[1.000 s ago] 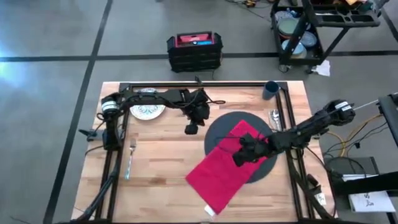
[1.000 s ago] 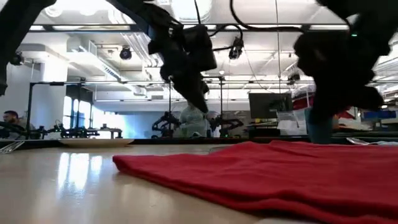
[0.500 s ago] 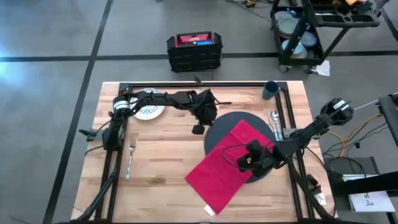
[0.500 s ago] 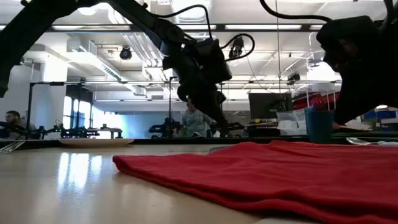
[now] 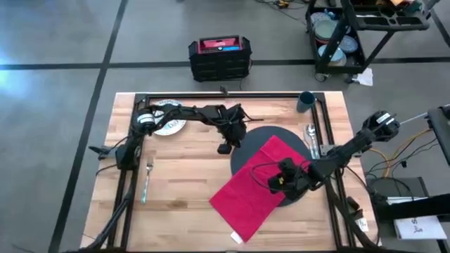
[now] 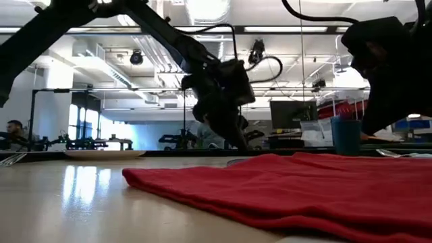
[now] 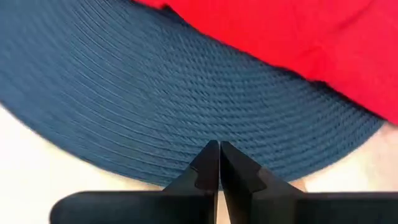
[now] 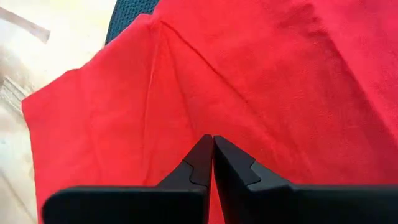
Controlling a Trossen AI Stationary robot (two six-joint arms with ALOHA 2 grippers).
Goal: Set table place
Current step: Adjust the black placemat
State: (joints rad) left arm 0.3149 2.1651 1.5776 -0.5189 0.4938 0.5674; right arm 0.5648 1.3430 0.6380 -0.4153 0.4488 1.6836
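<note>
The round dark grey mat [image 5: 251, 139] lies on the table's right half. The red napkin [image 5: 252, 195] lies flat and aslant, its far part on the mat, its near part on the wood. My left gripper [image 5: 225, 148] is shut, its fingertips [image 7: 211, 163] low over the mat's left edge [image 7: 186, 93]. My right gripper [image 5: 275, 184] is shut with nothing between its fingers, and hovers above the napkin [image 8: 261, 74] where the napkin covers the mat. The plate [image 5: 166, 124], fork [image 5: 148, 176], spoon and knife [image 5: 310, 133] and blue cup [image 5: 306, 102] lie around them. My left gripper's shut fingers slant down over the mat's left edge [image 7: 219, 134]. I cannot tell whether they touch the mat.
A black rail frame [image 5: 225, 95] runs around the work area. The fork lies near the left rail, the plate at the far left, the cup in the far right corner. Bare wood [image 5: 183, 176] lies between the fork and the napkin.
My left gripper has gone toward the table's right edge and down, up to the mat's left edge. My right gripper has drawn back a little toward the near right, staying over the napkin. The napkin and mat lie as before.
</note>
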